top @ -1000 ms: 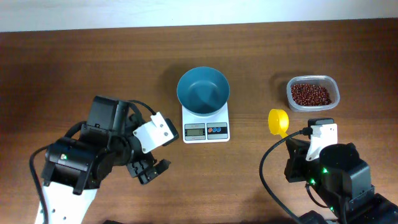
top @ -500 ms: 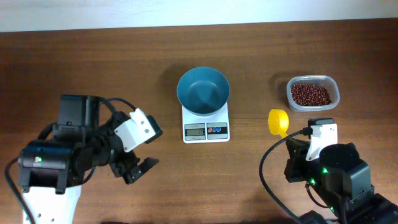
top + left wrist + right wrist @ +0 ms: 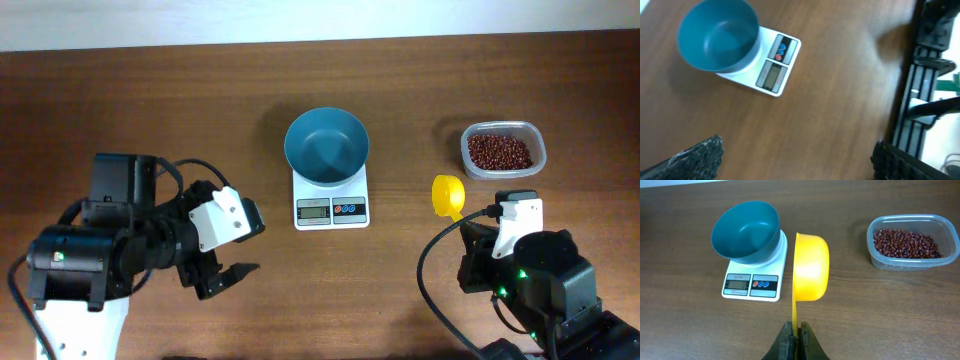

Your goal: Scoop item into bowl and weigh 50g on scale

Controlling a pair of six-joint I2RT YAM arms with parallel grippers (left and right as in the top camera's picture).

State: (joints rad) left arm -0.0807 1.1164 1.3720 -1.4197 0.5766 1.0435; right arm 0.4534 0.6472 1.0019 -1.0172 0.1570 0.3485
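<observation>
The teal bowl (image 3: 326,146) stands empty on the white scale (image 3: 331,200) at the table's middle. Dark red-brown beans (image 3: 499,151) fill a clear plastic tub (image 3: 535,165) at the right. My right gripper (image 3: 796,332) is shut on the thin handle of a yellow scoop (image 3: 811,267). The scoop's cup is turned on its side and hovers between the scale (image 3: 752,282) and the tub (image 3: 912,260). My left gripper (image 3: 225,275) stands wide open over bare wood, to the near left of the scale. Its two fingertips (image 3: 695,157) sit at the lower corners of the left wrist view, with nothing between them.
The wooden table's far edge (image 3: 320,42) meets a white wall. The right arm's base and cables (image 3: 530,285) fill the near right corner. In the left wrist view the bowl (image 3: 717,36) and scale (image 3: 774,75) lie at upper left, and a dark frame (image 3: 925,90) runs along the right.
My left arm has drawn back to the left, away from the scale, and its open gripper has turned slightly. The right arm and the scoop have not moved.
</observation>
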